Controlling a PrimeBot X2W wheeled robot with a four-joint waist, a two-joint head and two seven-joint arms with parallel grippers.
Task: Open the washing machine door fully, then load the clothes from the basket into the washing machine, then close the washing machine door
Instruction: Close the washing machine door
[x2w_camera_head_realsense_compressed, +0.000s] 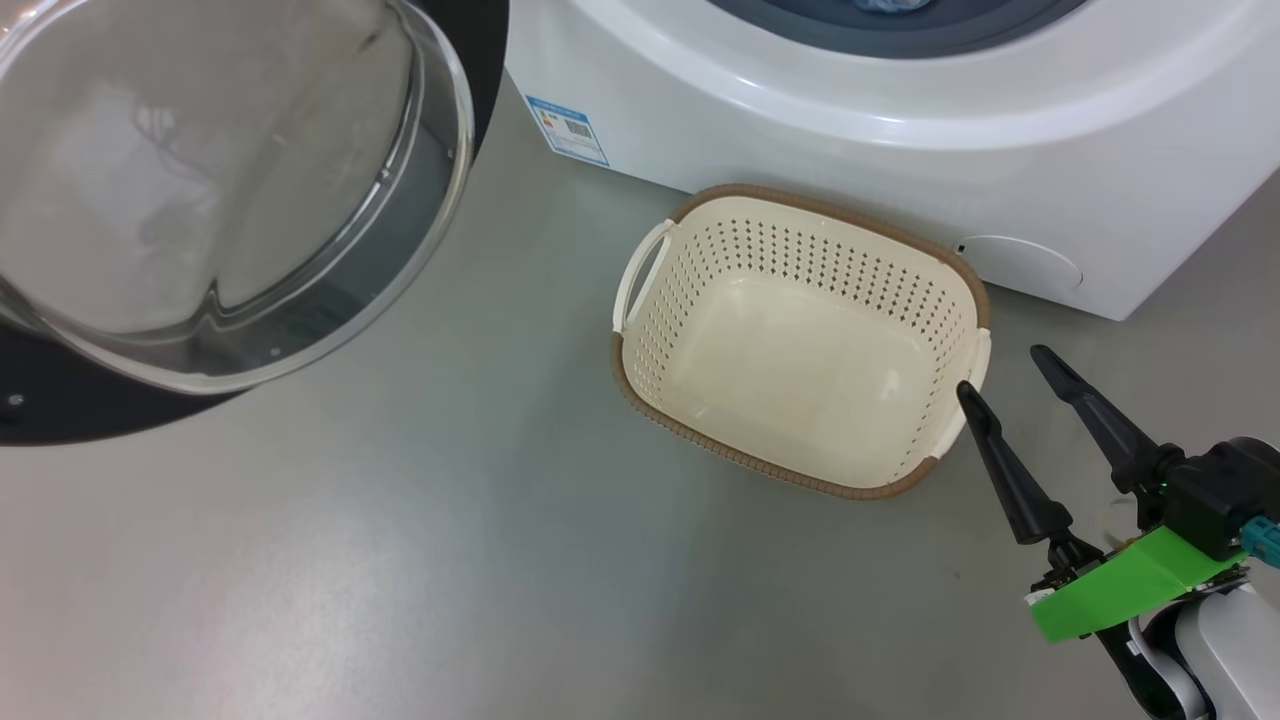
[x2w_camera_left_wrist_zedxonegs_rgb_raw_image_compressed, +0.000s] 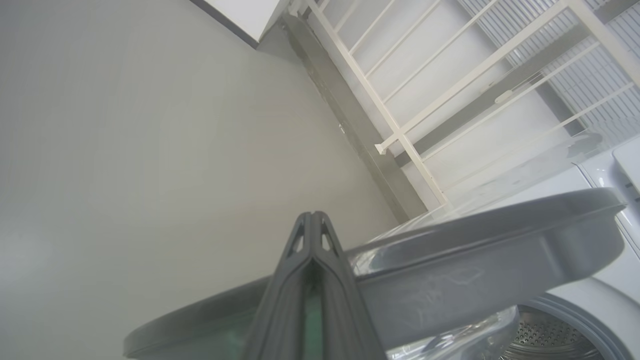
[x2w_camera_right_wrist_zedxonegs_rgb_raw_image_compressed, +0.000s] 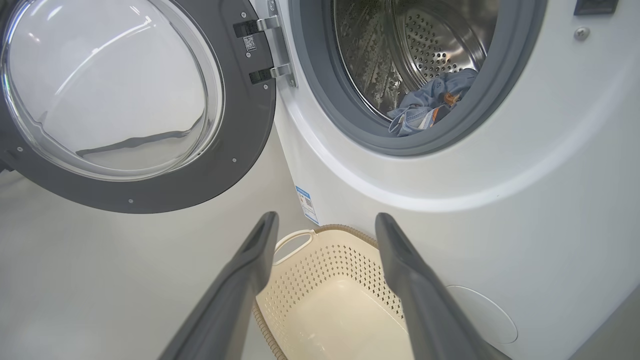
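The left jaws are clenched on nothing, their fingers (x2w_camera_left_wrist_zedxonegs_rgb_raw_image_compressed: 295, 280) pressed flat together just beside the grey edge of the washing machine door (x2w_camera_left_wrist_zedxonegs_rgb_raw_image_compressed: 475, 260); whether they touch it I cannot tell. The right jaws are released and spread wide, fingers (x2w_camera_head_realsense_compressed: 1010, 470) hovering by the near corner of the basket (x2w_camera_head_realsense_compressed: 780, 468), which is empty. The clothes (x2w_camera_right_wrist_zedxonegs_rgb_raw_image_compressed: 430, 102) lie in the steel drum (x2w_camera_right_wrist_zedxonegs_rgb_raw_image_compressed: 430, 40), close to the grey gasket (x2w_camera_right_wrist_zedxonegs_rgb_raw_image_compressed: 350, 130) lip.

Only closing the door seems left. Closed fingers may slide off that smooth rim, and fabric lying so near the lip could get pinched as the door shuts. The right arm also looks to be in the door's swing path.

The floor (x2w_camera_head_realsense_compressed: 400, 550) is smooth, bare grey. The washing machine (x2w_camera_head_realsense_compressed: 850, 130) carries a blue label (x2w_camera_head_realsense_compressed: 567, 130), and a white rack (x2w_camera_left_wrist_zedxonegs_rgb_raw_image_compressed: 400, 100) stands against the wall.
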